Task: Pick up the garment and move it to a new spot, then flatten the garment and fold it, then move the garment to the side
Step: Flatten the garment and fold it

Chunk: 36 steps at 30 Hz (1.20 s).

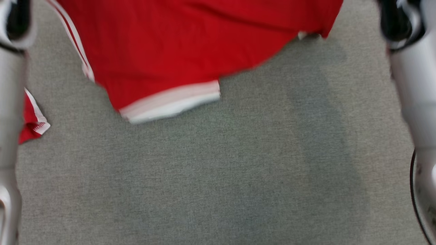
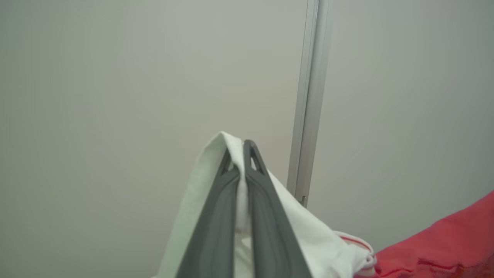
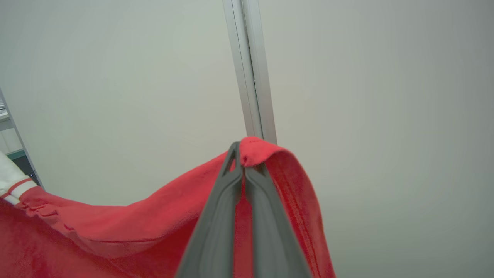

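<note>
The garment (image 1: pixel 190 44) is red with white trim and hangs in the air across the top of the head view, blurred, its white-banded sleeve end hanging lowest above the grey table (image 1: pixel 238 177). Another red and white corner shows at the far left beside my left forearm. In the left wrist view my left gripper (image 2: pixel 241 154) is shut on a white fold of the garment (image 2: pixel 308 227). In the right wrist view my right gripper (image 3: pixel 240 154) is shut on a red hemmed edge of the garment (image 3: pixel 115 227), which drapes away to the left.
Pale forearms (image 1: pixel 414 88) run down both side edges of the head view. Both wrist views face a plain pale wall (image 3: pixel 366 116) with an upright metal strip (image 3: pixel 251 77). A shelf edge shows at the far left of the right wrist view.
</note>
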### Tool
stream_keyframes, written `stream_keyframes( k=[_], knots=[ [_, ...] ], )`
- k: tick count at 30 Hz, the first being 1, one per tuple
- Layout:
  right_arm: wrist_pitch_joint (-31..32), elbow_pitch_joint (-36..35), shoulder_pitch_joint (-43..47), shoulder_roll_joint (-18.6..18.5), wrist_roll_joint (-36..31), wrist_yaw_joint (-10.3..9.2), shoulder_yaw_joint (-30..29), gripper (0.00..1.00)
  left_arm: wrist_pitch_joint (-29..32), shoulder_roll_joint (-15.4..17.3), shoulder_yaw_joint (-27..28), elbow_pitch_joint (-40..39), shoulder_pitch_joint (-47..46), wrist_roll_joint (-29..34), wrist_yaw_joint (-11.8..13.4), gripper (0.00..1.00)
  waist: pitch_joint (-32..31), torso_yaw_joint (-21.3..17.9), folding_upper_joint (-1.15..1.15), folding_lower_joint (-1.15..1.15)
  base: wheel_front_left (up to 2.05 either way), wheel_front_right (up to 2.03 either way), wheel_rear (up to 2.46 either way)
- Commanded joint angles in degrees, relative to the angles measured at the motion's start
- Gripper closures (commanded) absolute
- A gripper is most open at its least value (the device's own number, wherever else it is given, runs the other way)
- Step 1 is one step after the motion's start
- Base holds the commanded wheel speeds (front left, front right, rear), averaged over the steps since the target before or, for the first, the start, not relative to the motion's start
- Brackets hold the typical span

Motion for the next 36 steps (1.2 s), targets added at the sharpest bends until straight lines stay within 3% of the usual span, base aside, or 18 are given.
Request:
stream_keyframes(
  k=[1,10,21,30,36],
  knots=[
    [0.16,1.7,-4.77,-0.3,0.53,0.01,0.31,1.0,0.23,-0.14,0.75,1.32,-4.16,-2.39,-0.06,1.0,1.45,0.76,0.0,-0.02,0.0,0.0,0.0],
    [-1.36,11.23,-19.99,-0.78,2.18,0.01,1.79,1.0,-0.39,-0.24,-4.36,7.42,-20.03,-3.68,-0.06,1.0,1.02,0.75,0.0,-0.02,0.0,0.0,0.0],
    [-3.05,16.4,-21.14,-1.66,5.36,0.01,5.18,1.0,-1.82,0.51,-9.57,10.75,-20.89,-7.64,-0.06,1.0,4.97,1.19,0.0,-0.02,0.0,0.0,0.0],
    [-4.21,11.69,-5.59,-3.0,10.72,0.01,9.66,1.0,-3.95,1.14,-11.04,6.86,-5.1,-12.18,-0.06,1.0,4.75,1.69,0.0,-0.02,0.0,0.0,0.0],
    [-4.18,2.88,10.61,-3.23,12.42,0.01,11.41,1.0,-4.0,0.86,-3.95,-2.28,13.06,-10.55,0.52,1.0,1.37,1.02,0.0,-0.02,0.0,0.0,0.0]
  ],
)
